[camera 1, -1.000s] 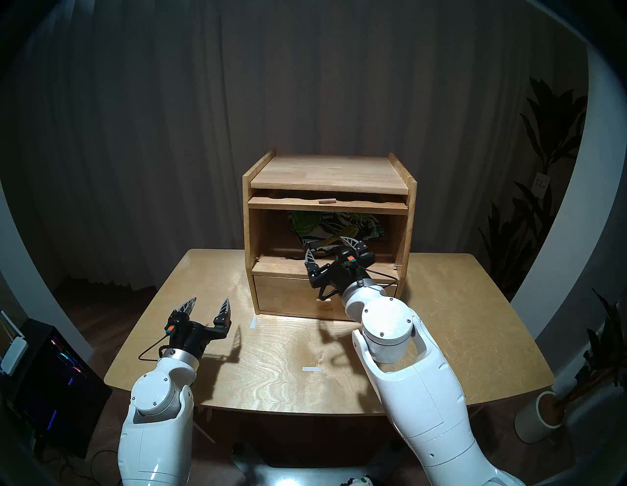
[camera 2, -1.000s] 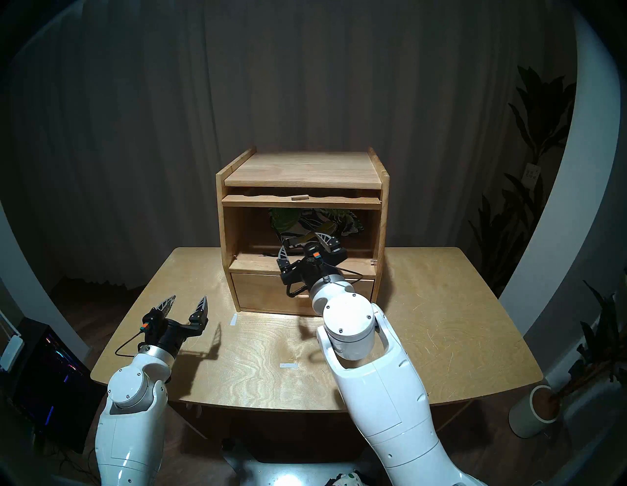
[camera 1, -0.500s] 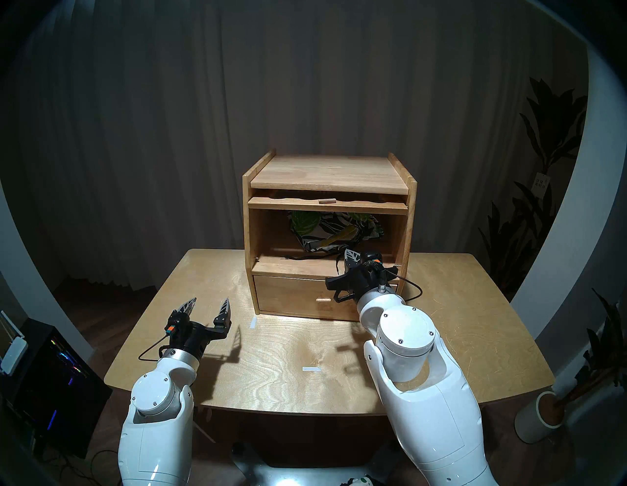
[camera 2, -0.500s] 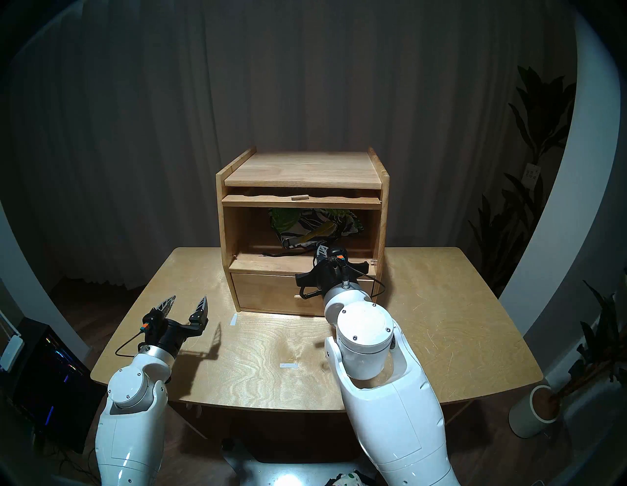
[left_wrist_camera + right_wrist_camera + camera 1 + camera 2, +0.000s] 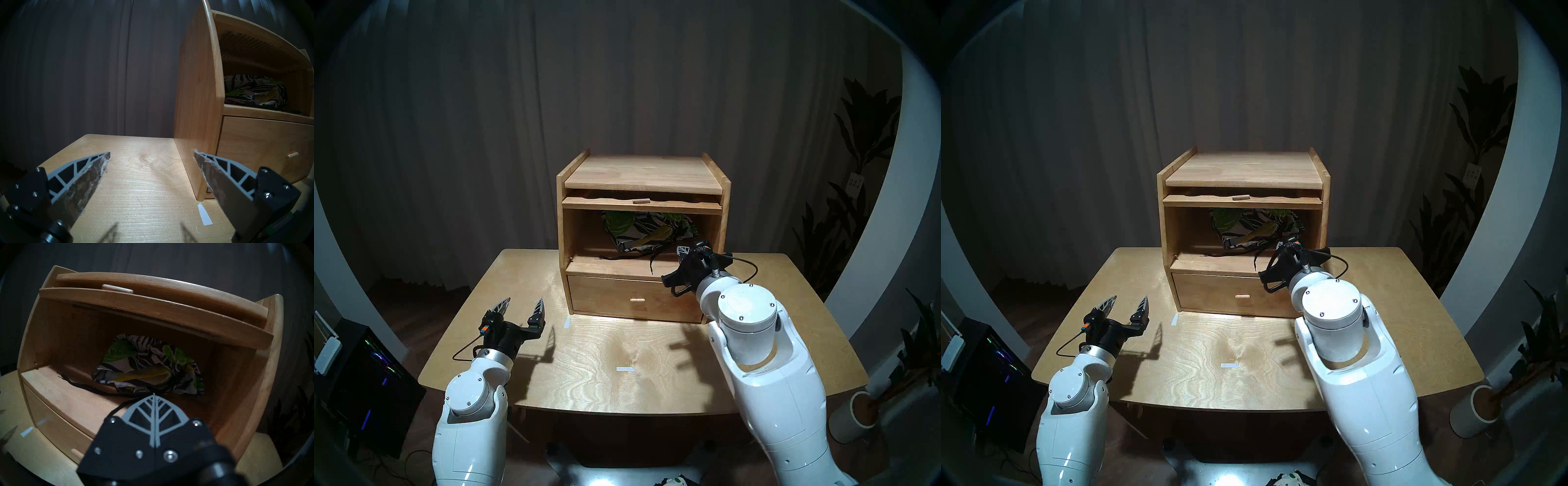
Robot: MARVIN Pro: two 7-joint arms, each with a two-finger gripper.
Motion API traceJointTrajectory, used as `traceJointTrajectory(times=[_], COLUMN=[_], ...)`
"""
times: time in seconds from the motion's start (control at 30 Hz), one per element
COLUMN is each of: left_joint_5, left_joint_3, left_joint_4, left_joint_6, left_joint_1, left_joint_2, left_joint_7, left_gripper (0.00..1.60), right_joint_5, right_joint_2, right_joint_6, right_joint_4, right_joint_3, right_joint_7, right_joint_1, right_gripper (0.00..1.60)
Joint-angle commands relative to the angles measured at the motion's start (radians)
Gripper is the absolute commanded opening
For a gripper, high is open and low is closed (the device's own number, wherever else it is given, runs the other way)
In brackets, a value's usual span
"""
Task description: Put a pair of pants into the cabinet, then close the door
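Right wrist view: crumpled leaf-print pair of pants [image 5: 149, 368] inside the smooth light-wood cabinet [image 5: 237, 395]; right gripper [image 5: 154, 396] pressed together, empty; left gripper [image 5: 151, 153] spread.

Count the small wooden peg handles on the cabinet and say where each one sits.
2. One peg handle lies on the door stowed flat under the cabinet top; the other sticks out of the drawer front. Hidden sides could hold more.

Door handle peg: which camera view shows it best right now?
The right wrist view: the door lies raised under the cabinet top, its peg handle large above the front edge. Both head views show the peg small. The left wrist view shows only the door's ribbed underside, no peg.
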Motion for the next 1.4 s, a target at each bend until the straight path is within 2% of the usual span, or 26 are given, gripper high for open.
traceJointTrajectory(times=[0.0,0.17,0.43,0.6,0.7,1.03,1.17,1.37], left_joint_5=[-0.003,-0.003,-0.003,-0.003,-0.003,-0.002,-0.002,-0.002], left_joint_3=[0.001,0.0,-0.001,-0.001,-0.001,-0.002,-0.002,-0.003], left_joint_4=[-0.022,-0.024,-0.025,-0.026,-0.027,-0.027,-0.027,-0.026], left_joint_6=[-0.005,-0.004,-0.003,-0.002,-0.002,-0.001,-0.001,-0.002], left_joint_1=[-0.012,-0.011,-0.01,-0.01,-0.01,-0.01,-0.01,-0.011], left_joint_2=[0.002,0.002,0.001,0.001,0.001,0.0,0.0,-0.001], left_joint_7=[-0.003,-0.004,-0.005,-0.006,-0.006,-0.007,-0.008,-0.008], left_gripper=[1.6,1.6,1.6,1.6,1.6,1.6,1.6,1.6], right_joint_5=[-0.027,-0.052,-0.096,-0.116,-0.114,-0.133,-0.135,-0.136], right_joint_2=[0.095,0.128,0.117,0.104,0.11,0.049,0.029,-0.028], right_joint_6=[0.008,0.006,0.034,0.065,0.083,0.118,0.114,0.066], right_joint_4=[0.073,0.145,0.208,0.266,0.286,0.361,0.375,0.399], right_joint_3=[-0.027,-0.059,-0.104,-0.129,-0.151,-0.199,-0.215,-0.246], right_joint_7=[0.13,0.224,0.355,0.397,0.411,0.418,0.415,0.388], right_joint_1=[0.119,0.167,0.247,0.307,0.335,0.395,0.401,0.397], right_gripper=[0.0,0.0,0.0,0.0,0.0,0.0,0.0,0.0])
